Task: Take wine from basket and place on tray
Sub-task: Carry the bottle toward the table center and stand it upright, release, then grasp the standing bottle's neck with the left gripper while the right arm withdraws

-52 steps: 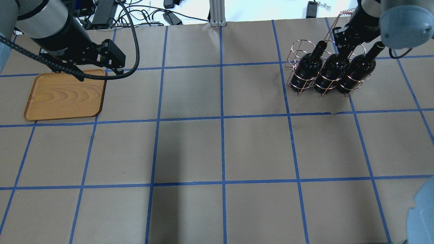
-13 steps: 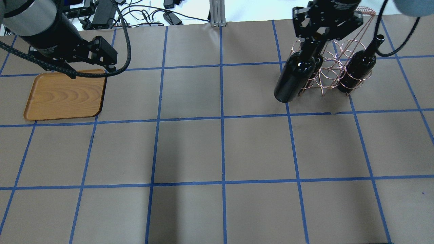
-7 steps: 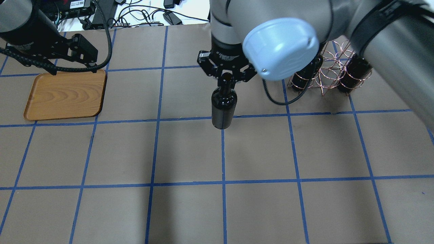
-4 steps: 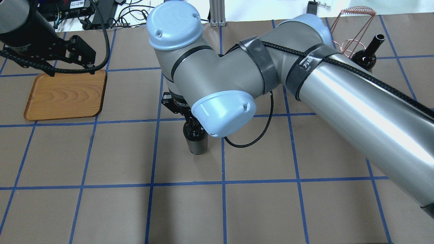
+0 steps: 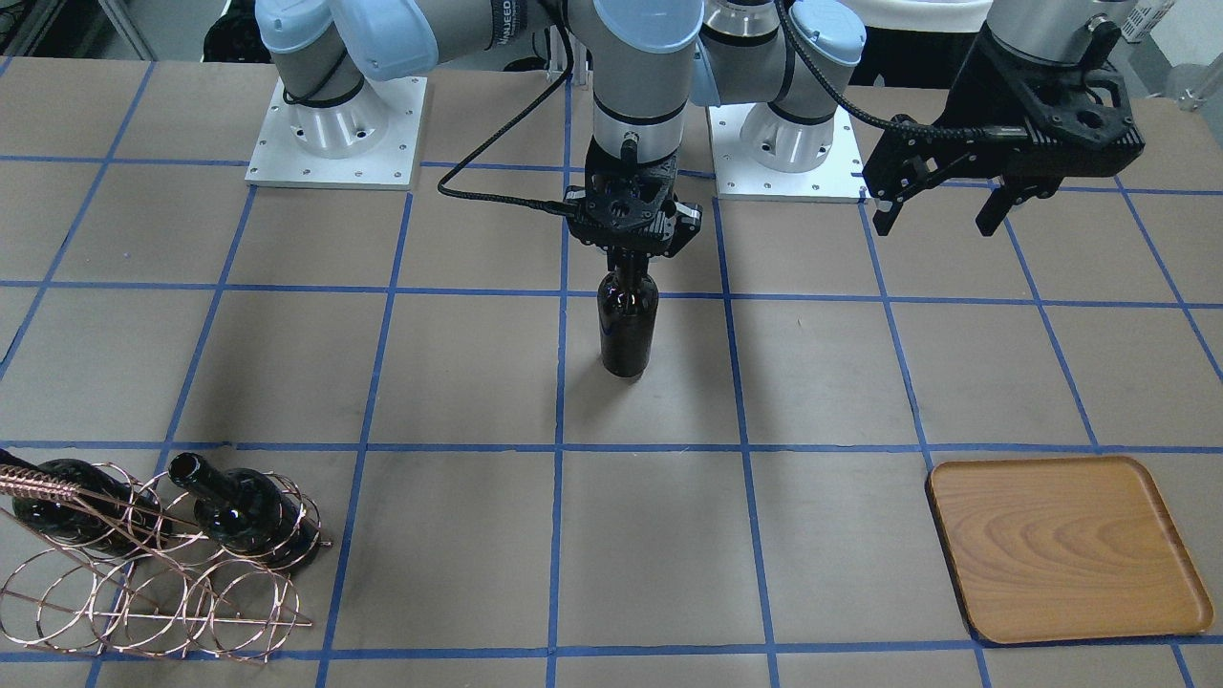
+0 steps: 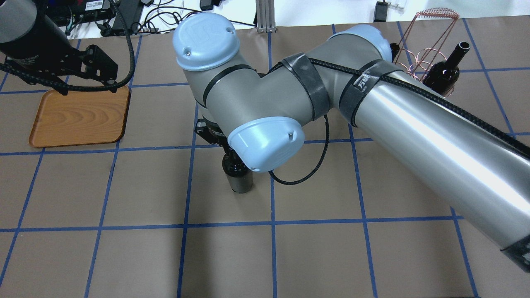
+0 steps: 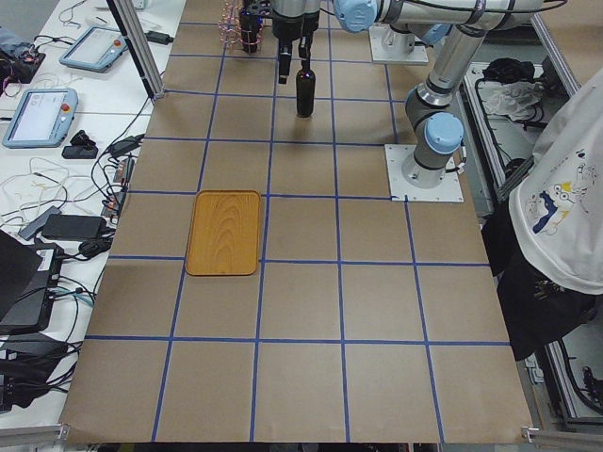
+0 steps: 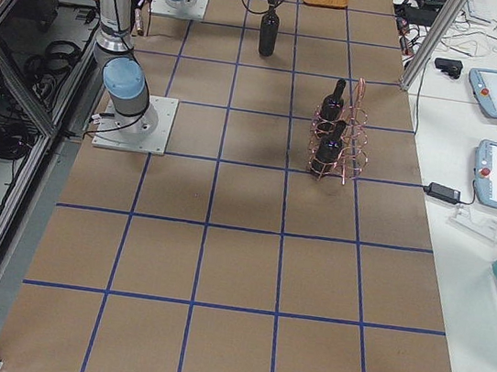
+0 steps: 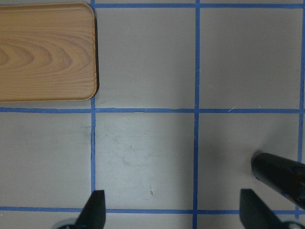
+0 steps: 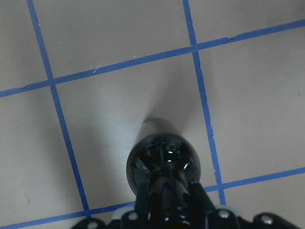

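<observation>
My right gripper [image 5: 628, 250] is shut on the neck of a black wine bottle [image 5: 627, 325] and holds it upright at the table's middle; I cannot tell whether its base touches the paper. The right wrist view shows the bottle [image 10: 164, 167] from above. In the overhead view my right arm hides most of the bottle [image 6: 238, 176]. The copper wire basket [image 5: 153, 583] holds two more bottles [image 5: 244, 511]. The wooden tray [image 5: 1065, 545] lies bare. My left gripper [image 5: 936, 218] is open and empty, hovering over the table near the tray's [image 6: 78, 118] far edge.
The table is brown paper with a blue tape grid. The arm bases [image 5: 334, 129] stand at the robot's edge. The basket's tall handle [image 6: 437, 16] rises at the far right. A person [image 7: 565, 188] stands beside the table's robot side.
My right gripper lifted the middle bottle out of the basket and carried it left and toward the robot to the table's middle. In the last half second it barely shifted. The left gripper drifted slightly left.
</observation>
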`<state>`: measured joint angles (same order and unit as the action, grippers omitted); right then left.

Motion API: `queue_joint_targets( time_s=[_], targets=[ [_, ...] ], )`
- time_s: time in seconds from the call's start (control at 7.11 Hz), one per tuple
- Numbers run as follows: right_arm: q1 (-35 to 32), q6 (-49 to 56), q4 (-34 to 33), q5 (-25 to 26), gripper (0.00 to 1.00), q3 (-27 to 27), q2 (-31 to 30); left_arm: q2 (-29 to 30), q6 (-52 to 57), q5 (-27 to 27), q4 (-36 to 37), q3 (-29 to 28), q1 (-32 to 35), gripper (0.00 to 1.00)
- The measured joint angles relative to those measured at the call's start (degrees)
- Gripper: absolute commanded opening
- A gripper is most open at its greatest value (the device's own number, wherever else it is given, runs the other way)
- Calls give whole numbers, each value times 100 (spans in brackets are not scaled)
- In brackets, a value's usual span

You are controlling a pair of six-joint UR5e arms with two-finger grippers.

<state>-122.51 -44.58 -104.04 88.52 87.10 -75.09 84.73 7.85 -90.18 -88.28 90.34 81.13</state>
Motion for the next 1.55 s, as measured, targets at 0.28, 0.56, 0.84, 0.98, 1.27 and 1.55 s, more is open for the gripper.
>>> queue_joint_targets(
  time_s=[0.28, 0.56, 0.84, 0.98, 1.27, 1.55],
  targets=[
    [1, 14, -33, 6, 100, -10, -10, -6, 5, -1, -11, 1, 5, 100],
    [91, 187, -19, 148, 100, -68, -64, -11, 5, 6, -16, 1, 13, 100],
    [483, 678, 58, 233, 100, -109, -213, -30, -27, 23, -56, 36, 60, 100],
    [792, 976, 133, 208, 100, -119, -284, -39, -133, 45, -83, 91, 126, 100],
    [1532, 1825, 196, 73, 100, -148, -341, 27, -993, 43, -39, 150, 644, 100],
    [2349, 3382, 212, 32, 100, -164, -440, 140, -2107, 15, -8, 165, 1365, 100]
  ],
)
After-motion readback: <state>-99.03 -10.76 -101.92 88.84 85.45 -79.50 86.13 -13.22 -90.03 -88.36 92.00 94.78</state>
